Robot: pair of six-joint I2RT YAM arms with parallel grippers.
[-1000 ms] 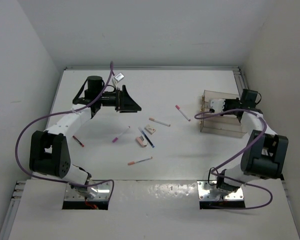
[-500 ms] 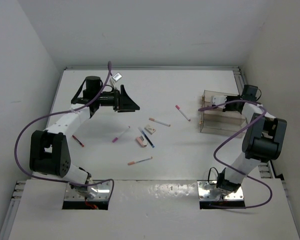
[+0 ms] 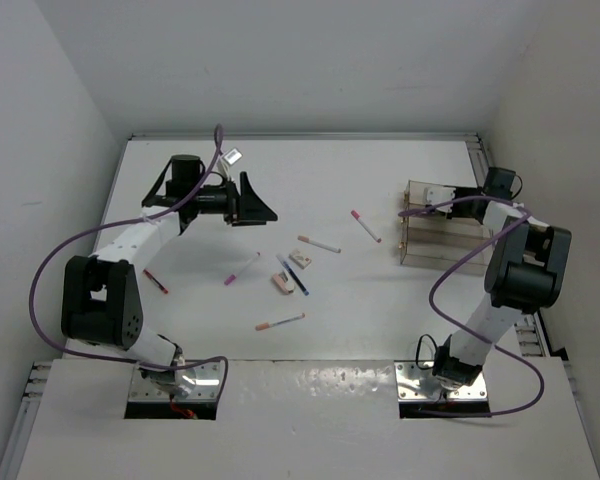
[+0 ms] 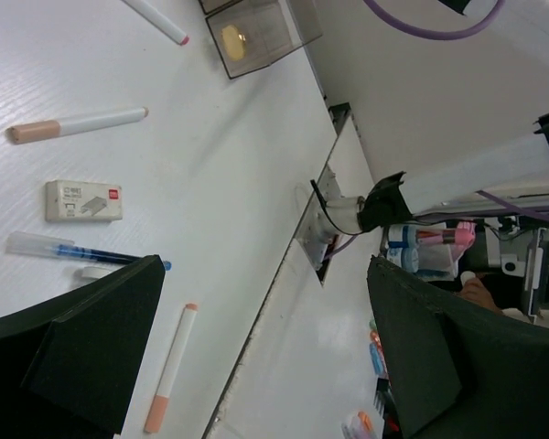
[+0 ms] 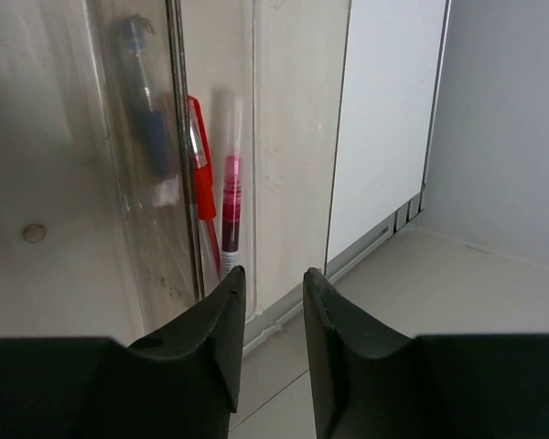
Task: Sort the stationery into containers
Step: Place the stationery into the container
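Top external view sets my white counter [image 3: 380, 300] under everything, with my left arm [image 3: 140, 240] reaching to the far left and my right arm [image 3: 510, 270] bent toward the clear divided box [image 3: 440, 245] at the far right. My left jaws hang wide apart and empty above the counter, while my right jaws, parted by only a narrow gap and gripping nothing, sit close against the box, whose slots hold a blue pen [image 5: 151, 119], a red pen [image 5: 199, 183] and a crimson-barrelled pen [image 5: 230, 201]. Several loose pens [image 3: 319, 243] lie mid-counter between the arms, and two erasers [image 3: 300, 259] rest just beside a dark blue pen [image 3: 292, 274].
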